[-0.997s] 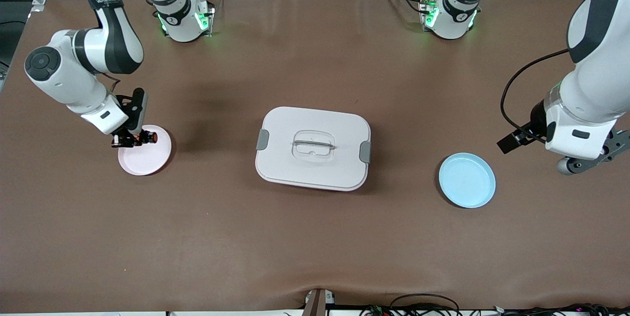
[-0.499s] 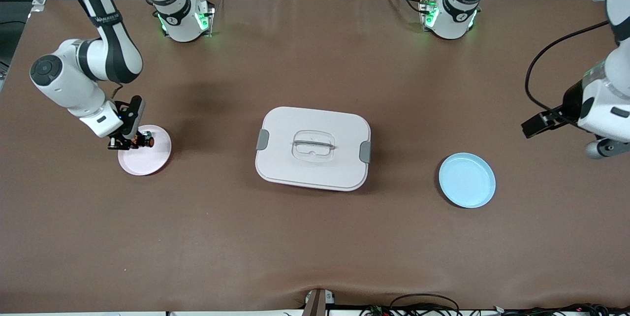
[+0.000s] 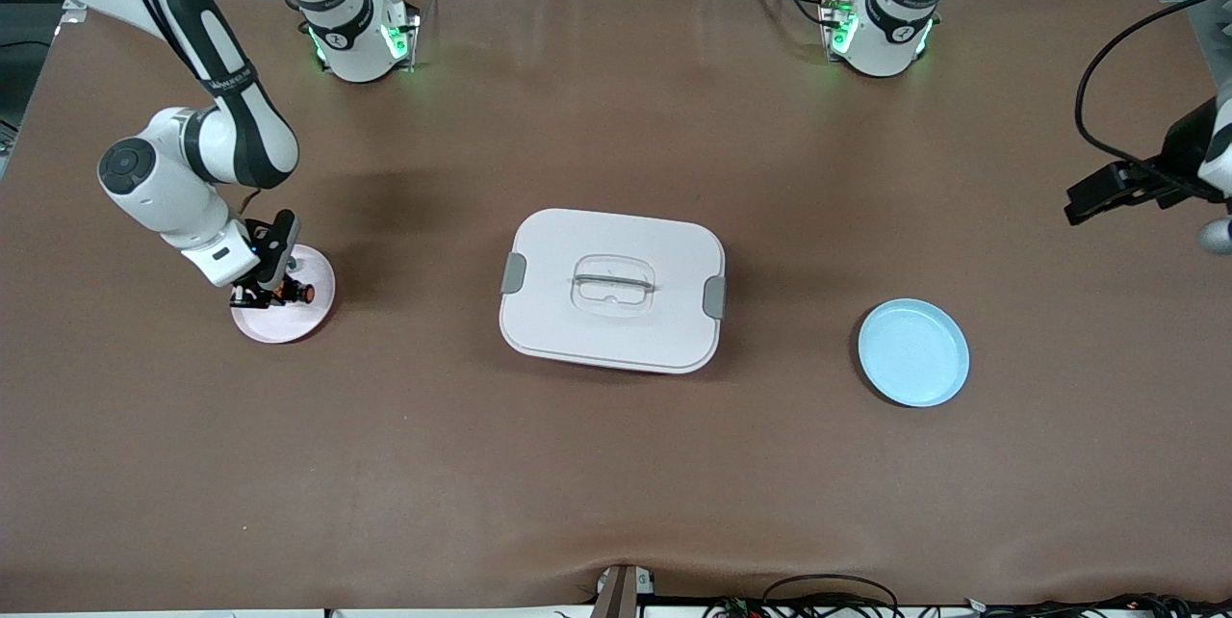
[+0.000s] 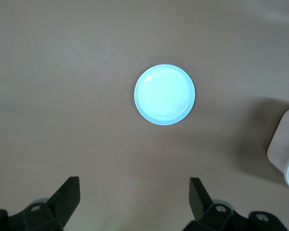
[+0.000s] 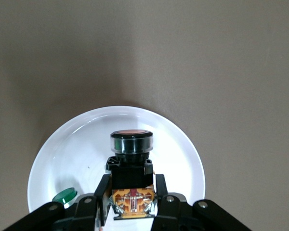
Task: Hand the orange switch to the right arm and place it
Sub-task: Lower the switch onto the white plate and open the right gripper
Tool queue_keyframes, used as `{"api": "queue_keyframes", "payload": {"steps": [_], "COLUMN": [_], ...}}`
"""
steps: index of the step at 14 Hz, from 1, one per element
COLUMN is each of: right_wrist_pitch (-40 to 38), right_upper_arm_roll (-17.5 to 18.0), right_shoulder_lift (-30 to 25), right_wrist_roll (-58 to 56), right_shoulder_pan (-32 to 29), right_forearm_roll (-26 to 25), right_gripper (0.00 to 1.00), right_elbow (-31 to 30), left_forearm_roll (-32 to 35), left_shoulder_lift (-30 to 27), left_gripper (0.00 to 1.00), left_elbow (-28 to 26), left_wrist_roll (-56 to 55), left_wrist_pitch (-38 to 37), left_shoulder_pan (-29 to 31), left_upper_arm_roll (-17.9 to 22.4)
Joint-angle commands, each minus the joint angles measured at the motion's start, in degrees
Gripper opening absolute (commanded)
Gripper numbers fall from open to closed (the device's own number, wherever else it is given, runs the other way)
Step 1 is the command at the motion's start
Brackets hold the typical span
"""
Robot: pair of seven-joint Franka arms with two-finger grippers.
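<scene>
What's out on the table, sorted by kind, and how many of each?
Plates: 2, pink plate and blue plate
Lidded boxes: 1, white box
Push-button parts: 2, orange switch and green-tipped part
Total: 5

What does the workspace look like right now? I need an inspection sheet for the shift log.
Surface: brown table mat, smooth and flat.
Job's things: orange switch held over the pink plate.
Clutter: small green-capped part on the pink plate; closed white lidded box mid-table; blue plate.
Grippers: right gripper shut on the orange switch; left gripper open, empty, waiting high above the table.
Cables: black cable on the left arm; cable bundle along the table's near edge.
Surroundings: grey floor.
</scene>
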Motion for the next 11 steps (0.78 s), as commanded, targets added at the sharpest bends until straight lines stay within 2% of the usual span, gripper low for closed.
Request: {"api": "queue_keyframes", "payload": {"steps": [1, 11], "right_wrist_pitch": [1.9, 3.9], "right_upper_arm_roll": [1.0, 1.0], "right_shoulder_lift": [2.1, 6.7], "right_wrist_roll": [-1.0, -1.1], "right_shoulder_pan": [-2.0, -3.1], "right_forearm_roll": [0.9, 0.9], "right_gripper": [0.0, 0.0], "right_elbow": [0.8, 2.1], "left_forearm_roll": [-1.1, -1.1], "left_shoulder_lift": [-4.5, -6.9], "left_gripper": [1.0, 1.0], "left_elbow": [-5.2, -7.5], "left_wrist_roll": [3.8, 5.6], "left_wrist_pitch": [0.6, 3.5], "left_shoulder_pan": [-1.7, -3.2], "left_upper_arm_roll": [2.7, 2.6]}}
